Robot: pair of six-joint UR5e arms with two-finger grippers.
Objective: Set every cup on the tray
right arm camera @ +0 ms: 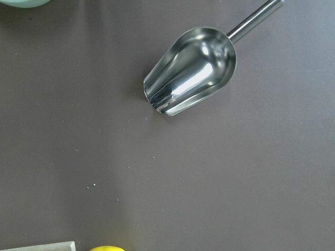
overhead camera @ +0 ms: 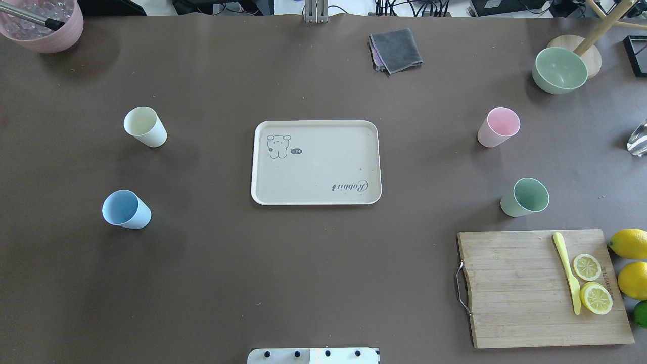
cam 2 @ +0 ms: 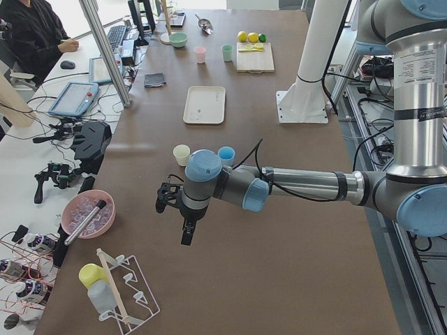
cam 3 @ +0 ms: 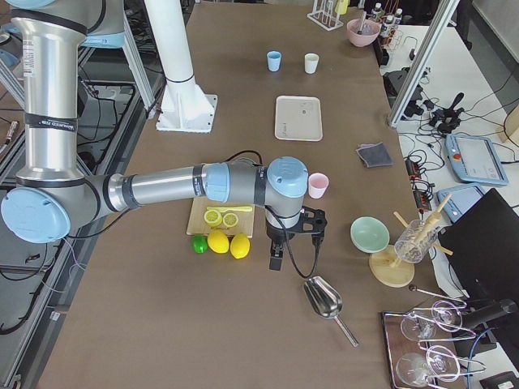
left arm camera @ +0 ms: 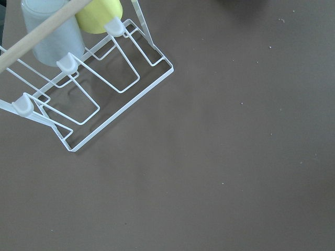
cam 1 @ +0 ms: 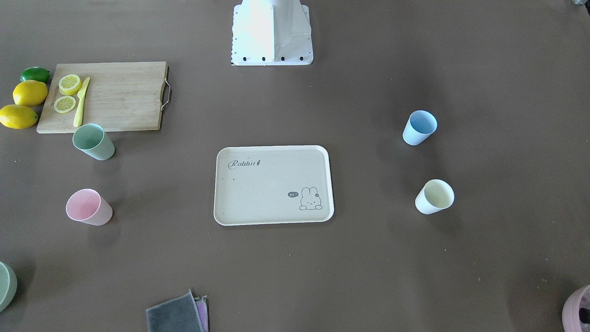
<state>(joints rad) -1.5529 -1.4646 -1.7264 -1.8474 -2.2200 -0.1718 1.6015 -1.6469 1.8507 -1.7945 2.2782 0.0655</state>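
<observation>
The beige Rabbit tray lies bare at the table's middle. All the cups stand upright on the table, off the tray. The cream-white cup and the light blue cup are on my left. The pink cup and the sage green cup are on my right. My left gripper hangs past the left cups, seen only in the exterior left view. My right gripper hangs past the lemons, seen only in the exterior right view. Both are open.
A wooden cutting board with lemon slices and a yellow knife lies near the green cup, whole lemons beside it. A green bowl, a grey cloth, a pink bowl, a steel scoop and a wire rack sit around the edges.
</observation>
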